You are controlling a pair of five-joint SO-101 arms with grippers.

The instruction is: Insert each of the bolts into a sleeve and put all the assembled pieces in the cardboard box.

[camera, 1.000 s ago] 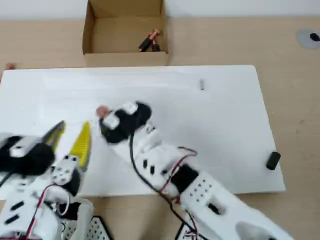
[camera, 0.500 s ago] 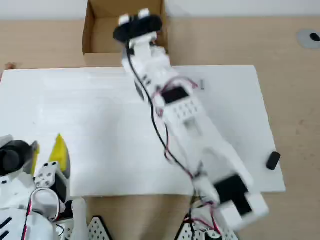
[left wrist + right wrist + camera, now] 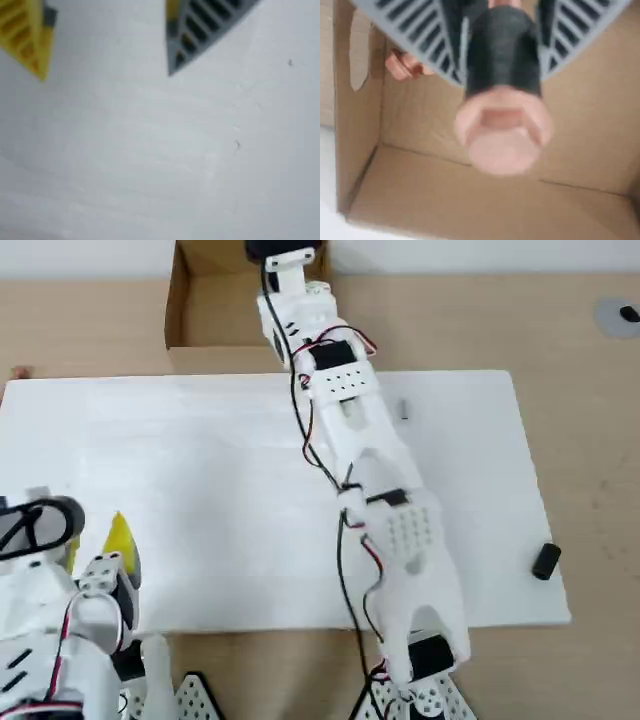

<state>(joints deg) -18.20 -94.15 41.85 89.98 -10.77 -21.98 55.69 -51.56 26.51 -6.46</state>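
One assembled piece (image 3: 502, 95) is clamped in your right jaws. They are closed on its black sleeve (image 3: 502, 55), squeezed between the ribbed fingers (image 3: 415, 35), and the pale copper bolt head (image 3: 502, 127) sticks out past the tips. The piece's long axis runs along the fingers, head leading, so it points out of the jaws and down into the cardboard box (image 3: 445, 200).

In the high view your right arm (image 3: 350, 430) stretches across the white board (image 3: 200, 460) on the counter (image 3: 580, 390). Its end hangs above the box (image 3: 178, 310), toward the box's right side.

The relation to watch is that the box floor lies straight beyond the bolt head, with cardboard walls rising on either side and the piece clear of all of them. I judge that letting go here would drop it inside. Another copper-coloured piece (image 3: 402, 65) shows just beside one finger and looks to be lying in the box already, off to one side of the drop line.

Your left jaws stand wide open with nothing between them, low over the board at its near left part (image 3: 100, 540), well apart from the box. The right arm is plainly the nearer one.

A loose black sleeve (image 3: 545, 560) lies at the board's right edge, so the task looks unfinished.
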